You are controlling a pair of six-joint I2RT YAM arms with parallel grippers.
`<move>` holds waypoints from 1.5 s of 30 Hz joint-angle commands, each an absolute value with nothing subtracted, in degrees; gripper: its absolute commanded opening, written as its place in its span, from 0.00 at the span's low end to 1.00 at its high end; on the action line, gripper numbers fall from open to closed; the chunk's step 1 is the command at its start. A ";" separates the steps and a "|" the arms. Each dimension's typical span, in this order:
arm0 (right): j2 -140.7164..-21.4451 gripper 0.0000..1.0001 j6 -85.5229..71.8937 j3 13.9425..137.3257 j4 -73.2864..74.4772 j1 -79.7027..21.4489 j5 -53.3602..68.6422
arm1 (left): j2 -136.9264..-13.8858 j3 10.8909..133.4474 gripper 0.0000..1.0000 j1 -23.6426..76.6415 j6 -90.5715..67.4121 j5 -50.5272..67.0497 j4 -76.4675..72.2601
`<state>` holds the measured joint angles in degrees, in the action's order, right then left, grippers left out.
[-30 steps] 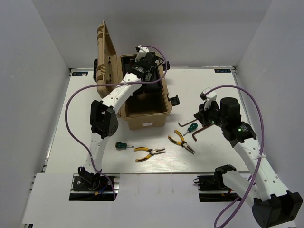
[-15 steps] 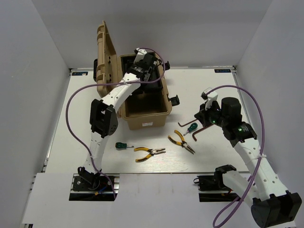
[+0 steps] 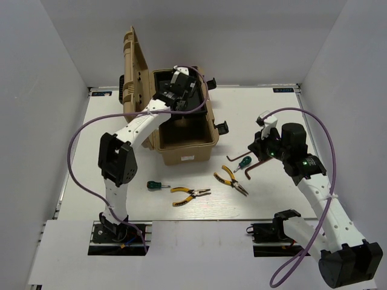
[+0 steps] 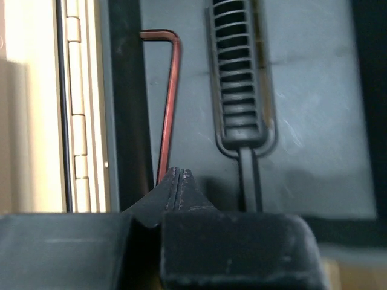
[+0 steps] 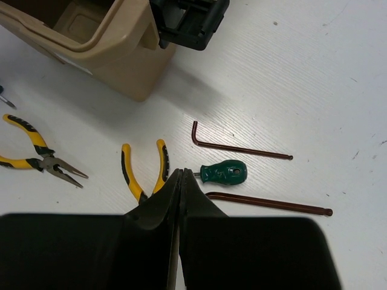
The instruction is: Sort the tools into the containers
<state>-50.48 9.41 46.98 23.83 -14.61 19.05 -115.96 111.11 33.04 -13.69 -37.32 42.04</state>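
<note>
**Both Grippers Closed: One Hex Key in the Tray, Remaining Tools on the Table**

In the top view, the tan toolbox [image 3: 184, 154] is seen open in the upper middle of the frame, with its ribbed lid [image 3: 136, 66] raised upright on the left. The left gripper [image 3: 181, 90] is held over the black tray [image 3: 162, 81] at the upper end of the box. In the left wrist view its fingers [image 4: 190, 194] are pressed together with nothing between them. A reddish tray hex key [image 4: 171, 103] lies along the left wall of the tray, its short bend at the top. Its lower end is hidden behind the fingertips, so contact cannot be told. A ribbed black bar [image 4: 239, 78] is seen just to its right.

The right gripper [image 3: 253, 148] is held well above the white table [image 3: 290, 115], right of the box. In the right wrist view its fingers [image 5: 192, 199] are also shut flat against each other, empty. Just right of the tips lies a green screwdriver [image 5: 225, 173], with an upper hex key [image 5: 242, 149] above it in the frame and a lower hex key [image 5: 269, 204] below it. The near pliers [image 5: 143, 172], yellow-handled, lie just left of the tips, and the far pliers [image 5: 36, 152] lie at the left edge. A second screwdriver [image 3: 155, 185] is seen in the top view, below the box and to the left.
</note>
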 commanded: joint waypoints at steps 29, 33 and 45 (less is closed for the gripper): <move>-83.56 0.36 6.16 55.01 30.85 -8.62 -11.86 | -65.77 69.45 0.60 50.53 0.35 22.39 29.01; -89.81 0.40 -2.01 59.48 33.30 -6.16 -7.75 | -60.05 64.79 0.66 51.06 1.67 24.61 26.29; -96.77 0.48 -15.37 60.56 35.60 -4.66 -2.37 | -57.66 59.15 0.68 51.59 3.96 24.61 23.65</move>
<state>-97.51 -10.50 60.55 34.57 -4.54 -3.16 -58.92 59.44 51.16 2.76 23.38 25.43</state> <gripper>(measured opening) 0.473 0.680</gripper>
